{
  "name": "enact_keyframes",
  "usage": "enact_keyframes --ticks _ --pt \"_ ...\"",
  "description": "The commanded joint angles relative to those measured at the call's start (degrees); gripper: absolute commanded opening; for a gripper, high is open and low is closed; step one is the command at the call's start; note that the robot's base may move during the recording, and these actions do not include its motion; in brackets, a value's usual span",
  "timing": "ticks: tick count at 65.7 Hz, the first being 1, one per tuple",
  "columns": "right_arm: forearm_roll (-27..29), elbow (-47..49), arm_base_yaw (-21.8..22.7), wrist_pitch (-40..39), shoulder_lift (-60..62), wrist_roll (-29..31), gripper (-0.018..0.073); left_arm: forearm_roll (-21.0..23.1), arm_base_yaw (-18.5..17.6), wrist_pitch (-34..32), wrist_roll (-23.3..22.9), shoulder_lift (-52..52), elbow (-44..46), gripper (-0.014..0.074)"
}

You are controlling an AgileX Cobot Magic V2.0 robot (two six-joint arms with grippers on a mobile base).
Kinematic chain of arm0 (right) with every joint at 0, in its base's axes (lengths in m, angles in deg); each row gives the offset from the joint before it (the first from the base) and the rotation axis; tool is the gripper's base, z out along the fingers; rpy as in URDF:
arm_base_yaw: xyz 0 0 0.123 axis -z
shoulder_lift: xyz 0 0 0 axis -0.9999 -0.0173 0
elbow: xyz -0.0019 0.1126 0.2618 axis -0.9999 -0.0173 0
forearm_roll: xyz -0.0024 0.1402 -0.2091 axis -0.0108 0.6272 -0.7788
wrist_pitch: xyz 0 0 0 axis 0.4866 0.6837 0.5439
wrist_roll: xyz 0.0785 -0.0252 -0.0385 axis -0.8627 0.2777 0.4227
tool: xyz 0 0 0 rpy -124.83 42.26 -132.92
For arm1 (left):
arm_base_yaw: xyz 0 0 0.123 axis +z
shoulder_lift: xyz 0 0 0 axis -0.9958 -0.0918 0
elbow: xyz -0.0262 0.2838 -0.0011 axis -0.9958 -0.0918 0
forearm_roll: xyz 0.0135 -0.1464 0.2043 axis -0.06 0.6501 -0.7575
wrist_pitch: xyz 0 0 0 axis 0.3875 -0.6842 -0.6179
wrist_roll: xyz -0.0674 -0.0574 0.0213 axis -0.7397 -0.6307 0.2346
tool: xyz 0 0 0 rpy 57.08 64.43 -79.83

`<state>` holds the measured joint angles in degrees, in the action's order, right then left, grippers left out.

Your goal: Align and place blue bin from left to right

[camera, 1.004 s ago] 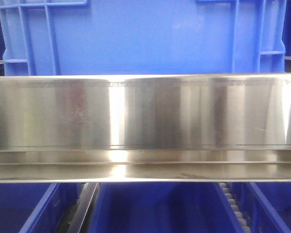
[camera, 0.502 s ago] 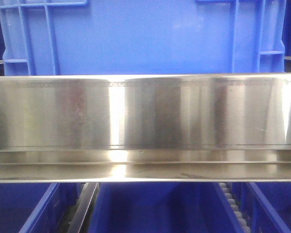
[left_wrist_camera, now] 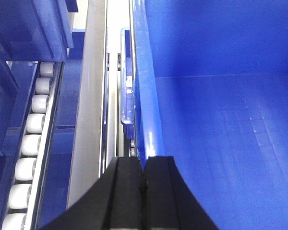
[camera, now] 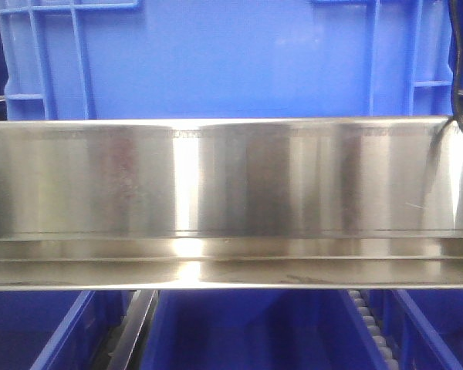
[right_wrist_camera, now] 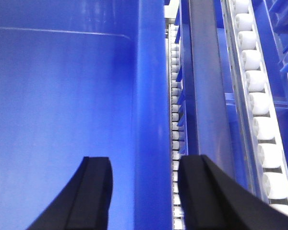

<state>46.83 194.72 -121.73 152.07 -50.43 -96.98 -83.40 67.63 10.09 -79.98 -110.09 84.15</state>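
Between the spread-open fingers of the right hand [right_wrist_camera: 145, 163] runs a side wall of the blue bin [right_wrist_camera: 151, 96], white rollers [right_wrist_camera: 253, 91] just outside. Ahead of the left hand [left_wrist_camera: 144, 165], fingers pressed closed, the bin's rim runs away; whether it's pinched, I can't tell

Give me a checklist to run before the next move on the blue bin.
1. The right tool straddles the blue bin side wall: ok, the wall runs between its fingers.
2. The right tool is closed on that wall: not ok, it is open.
3. The left tool grips the rim: cannot tell; its fingers are together over it.
4. The bin sits level with the steel rail: ok.
5. The dark cable at the rail's right end is clear of snagging: cannot tell.
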Motion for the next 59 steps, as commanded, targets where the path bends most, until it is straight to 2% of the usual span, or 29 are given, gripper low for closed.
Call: enact_keyframes --ticks 1,15,20,24,35,59 --pt "-0.5 0.5 0.2 -0.5 0.4 -0.1 0.0223 0.3 -0.3 -0.4 -0.3 0.0 0.4 -0.0111" --pt "-0.5 0.5 0.4 -0.5 0.2 -0.1 0.0223 1.7 -0.7 -0.2 -0.3 -0.8 0.4 -0.0092" --pt "-0.5 0.5 0.4 -0.5 0.2 -0.1 0.0223 1.4 -1.5 0.1 -0.8 -1.2 0.4 -0.0022" --pt "-0.5 0.5 0.4 -0.5 0.2 -0.1 0.0223 0.1 -2.0 0.1 -3.8 -1.5 0.4 0.0063" --pt "-0.5 0.5 0.4 -0.5 0.2 -0.1 0.0223 -8.3 -4.1 -0.2 -8.8 -2.5 0.4 0.0244" --pt "-0.5 0.5 0.5 -0.5 0.2 -0.1 0.0223 -8.3 -3.8 2.8 -8.9 -5.9 0.4 0.0256"
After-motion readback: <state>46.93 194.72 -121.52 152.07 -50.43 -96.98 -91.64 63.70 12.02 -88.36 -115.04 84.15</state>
